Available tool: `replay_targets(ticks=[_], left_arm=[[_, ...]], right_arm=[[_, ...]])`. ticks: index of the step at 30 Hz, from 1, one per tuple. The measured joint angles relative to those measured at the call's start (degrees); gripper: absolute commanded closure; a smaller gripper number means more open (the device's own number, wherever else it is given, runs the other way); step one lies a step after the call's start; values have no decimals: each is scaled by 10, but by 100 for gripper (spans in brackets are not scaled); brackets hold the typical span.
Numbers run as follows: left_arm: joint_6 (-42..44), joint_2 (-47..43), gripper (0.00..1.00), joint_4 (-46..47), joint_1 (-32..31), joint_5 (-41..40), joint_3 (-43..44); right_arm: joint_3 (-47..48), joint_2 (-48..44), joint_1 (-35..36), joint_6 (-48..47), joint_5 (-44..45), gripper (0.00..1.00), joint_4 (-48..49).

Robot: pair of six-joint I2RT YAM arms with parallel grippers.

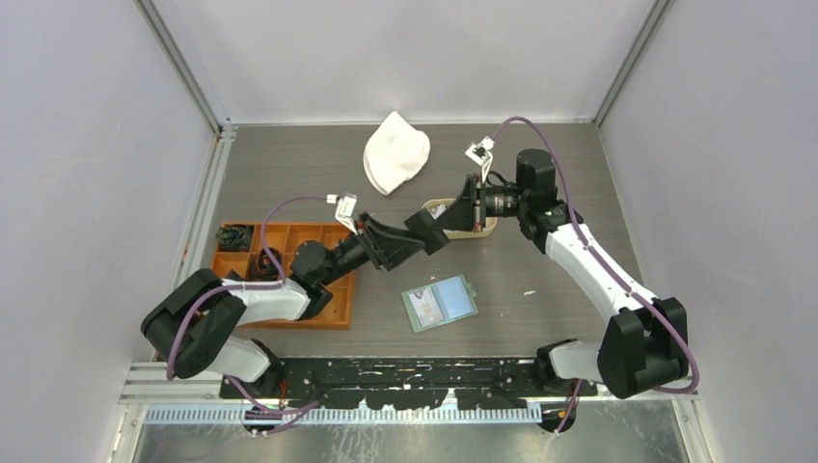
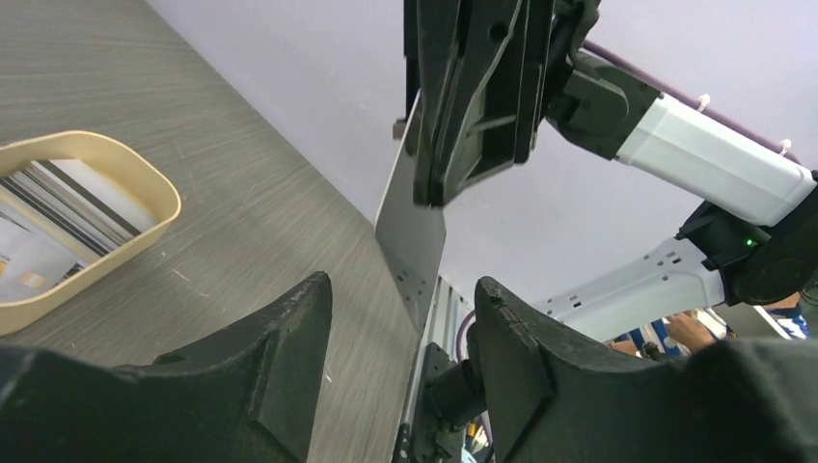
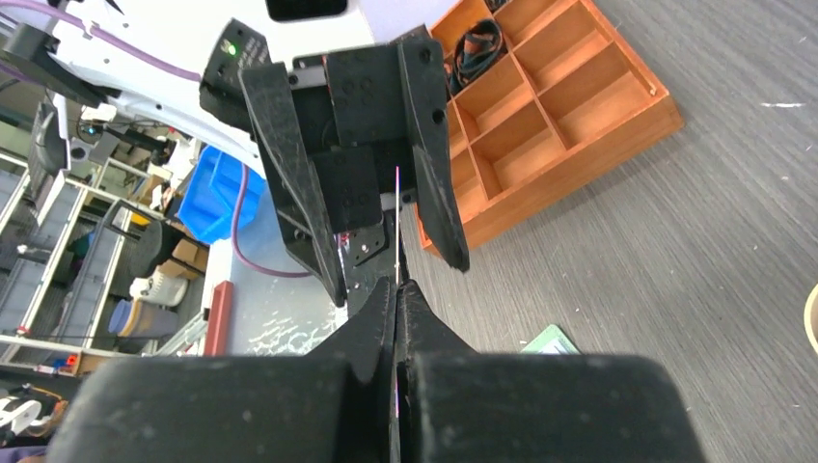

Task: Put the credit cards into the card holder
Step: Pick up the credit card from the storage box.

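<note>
A grey credit card (image 2: 413,241) hangs in the air, and my right gripper (image 3: 397,285) is shut on its upper end. In the right wrist view the card (image 3: 397,222) shows as a thin edge sticking out of the closed jaws. My left gripper (image 2: 403,285) is open, one finger on each side of the card's free end, with a gap on both sides. More credit cards (image 2: 53,227) lie in the oval tan tray (image 2: 145,178). The sage-green card holder (image 1: 440,302) lies open on the table below the grippers, its corner (image 3: 552,340) visible past my right jaws.
The oval tan tray (image 1: 489,228) sits under the right gripper. An orange compartmented tray (image 1: 289,241) stands by the left arm with dark items in its cells. A white cloth (image 1: 395,151) lies at the back. Grey walls enclose the table.
</note>
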Motion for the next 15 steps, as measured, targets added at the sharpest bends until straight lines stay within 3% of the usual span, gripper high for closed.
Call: replay_targets(ticks=[4, 5, 6, 7, 8, 15], left_arm=[[-19, 9, 59, 21, 15, 9, 2], [-22, 10, 68, 23, 18, 11, 3], [-26, 12, 86, 26, 23, 14, 5], [-31, 12, 98, 27, 26, 17, 7], [-36, 14, 100, 29, 29, 20, 8], [-59, 33, 100, 38, 58, 68, 11]], right_arm=[[2, 12, 9, -42, 0, 99, -48], [3, 15, 11, -50, 0, 99, -57], [5, 18, 14, -61, 0, 99, -69], [8, 21, 15, -70, 0, 99, -79], [10, 23, 17, -80, 0, 98, -88], [29, 24, 21, -165, 19, 44, -162]])
